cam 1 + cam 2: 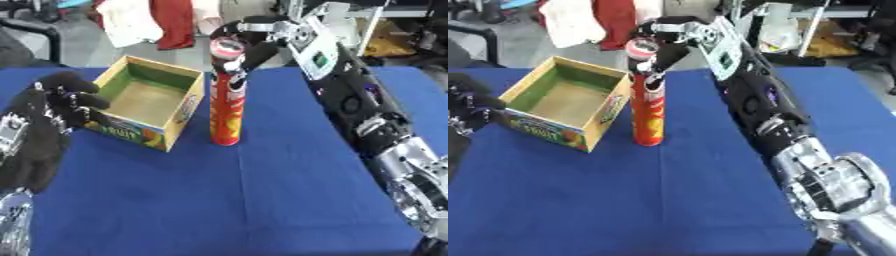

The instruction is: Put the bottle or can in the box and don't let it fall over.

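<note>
The can [226,107] (a tall red tube) stands upright on the blue table [262,190] just right of the open box [149,100]. Left hand [52,107] rests curled, empty, left of the box; right hand [254,42] curls around the can's top.

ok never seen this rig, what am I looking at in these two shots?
Both pictures come from a stereo camera in a humanoid robot's head, looking down: left eye and right eye, same moment. A blue table carries an open cardboard box and a tall red can standing upright just right of it. The right hand, on a black and silver arm, has its fingers curled around the can's top. The left hand sits at the box's left side, fingers curled, holding nothing.
</note>
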